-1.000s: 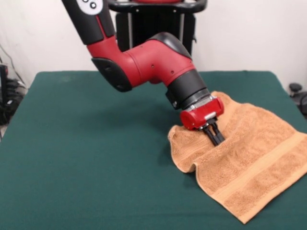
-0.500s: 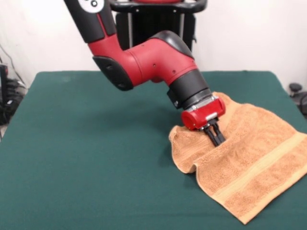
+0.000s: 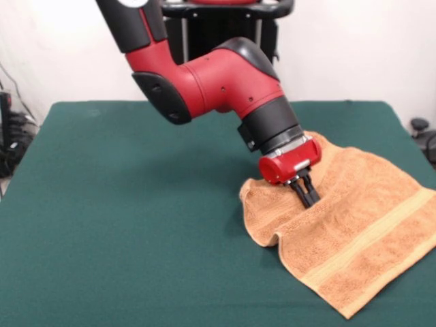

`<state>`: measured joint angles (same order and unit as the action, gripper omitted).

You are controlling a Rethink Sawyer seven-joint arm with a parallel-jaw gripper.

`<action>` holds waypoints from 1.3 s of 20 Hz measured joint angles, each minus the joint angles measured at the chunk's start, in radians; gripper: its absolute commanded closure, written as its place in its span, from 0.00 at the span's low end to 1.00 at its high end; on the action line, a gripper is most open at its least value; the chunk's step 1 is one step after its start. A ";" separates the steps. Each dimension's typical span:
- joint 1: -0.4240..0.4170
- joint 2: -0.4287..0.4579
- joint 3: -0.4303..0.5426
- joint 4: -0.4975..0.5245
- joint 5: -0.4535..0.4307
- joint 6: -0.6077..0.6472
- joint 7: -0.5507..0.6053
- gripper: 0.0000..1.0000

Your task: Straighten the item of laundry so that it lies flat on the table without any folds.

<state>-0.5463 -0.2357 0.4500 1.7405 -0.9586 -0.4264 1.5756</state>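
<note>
Tool pinched on rumpled towel, its woven band diagonal across table.

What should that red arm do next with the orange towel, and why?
Probably pull the pinched spot a little toward the table's open middle. The gripper has its jaws pressed close together into the towel near its bunched left edge, where the cloth humps up and a corner curls under. The rest already lies flat on the table, so drawing that edge outward should smooth the fold.
</note>
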 measured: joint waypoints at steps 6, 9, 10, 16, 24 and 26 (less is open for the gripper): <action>-0.002 -0.012 0.012 0.002 0.001 0.041 0.000 1.00; -0.002 -0.017 0.015 0.004 0.004 0.056 0.000 1.00; -0.002 -0.019 0.016 0.004 0.005 0.060 0.000 1.00; 0.001 -0.032 0.021 0.007 0.024 0.099 0.000 1.00; 0.007 -0.056 0.034 0.009 0.042 0.172 0.000 1.00; 0.009 -0.061 0.037 0.009 0.050 0.191 0.000 1.00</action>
<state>-0.5375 -0.2969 0.4867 1.7497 -0.9082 -0.2349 1.5756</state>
